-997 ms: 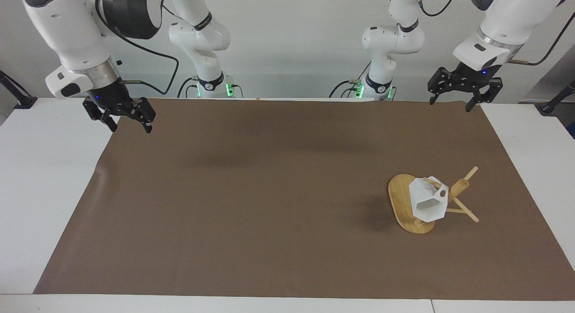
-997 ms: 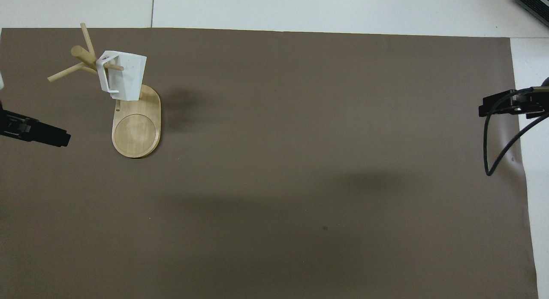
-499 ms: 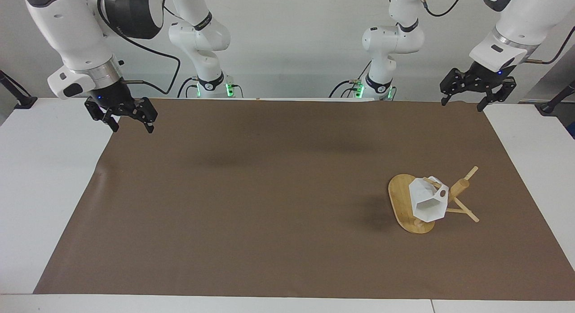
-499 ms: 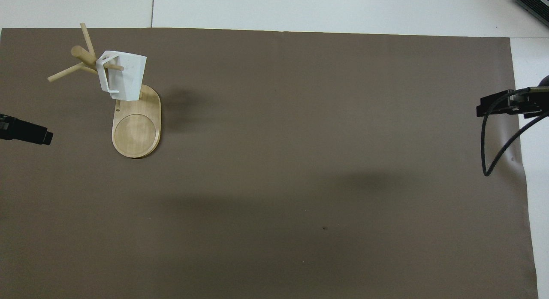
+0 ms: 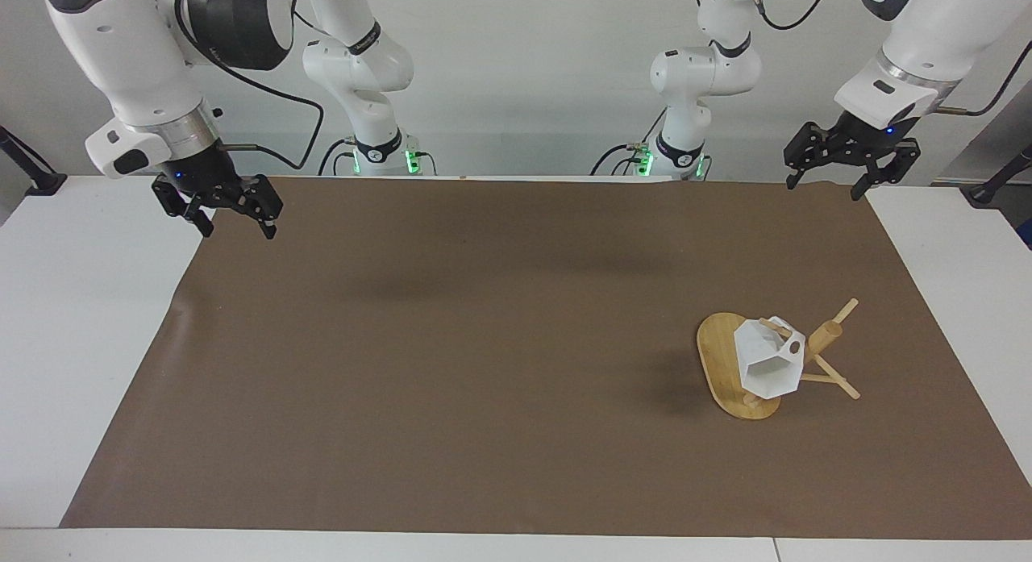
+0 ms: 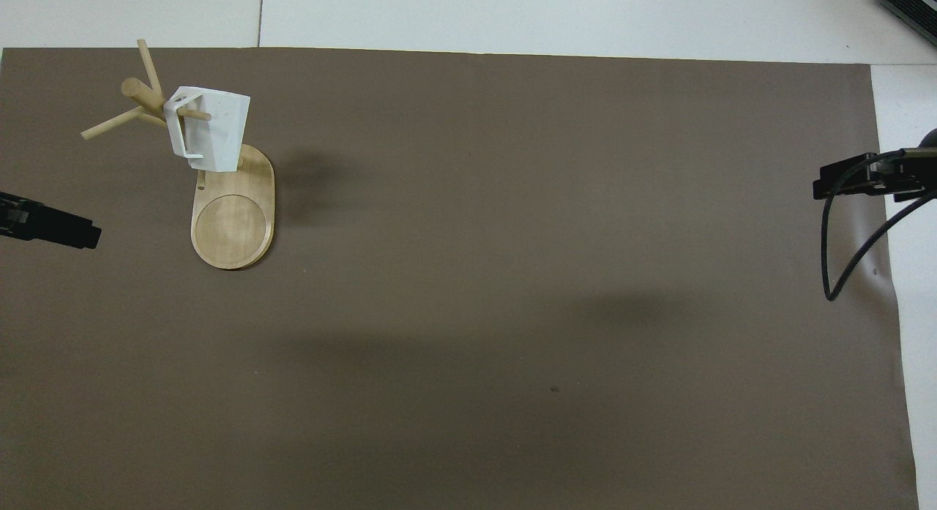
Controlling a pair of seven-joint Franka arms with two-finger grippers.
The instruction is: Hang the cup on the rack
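- The cup is found hung on the rack: a thin peg is passed through the hole in its tab handle, and its white faceted body is carried clear of the oval base, tilted on its side.
- The table is covered over most of its top by a brown mat; bare white surface is left at both ends.
- The rack is stood on the mat toward the left arm's end of the table, well away from the robots; its thick post is seen rising from the base, with other pegs left bare.
- The left gripper is held up over the mat's side edge at the left arm's end, clear of rack and cup; its fingers are spread and nothing is held.
- The right gripper is held over the mat's side edge at the right arm's end, likewise with fingers spread apart and empty.
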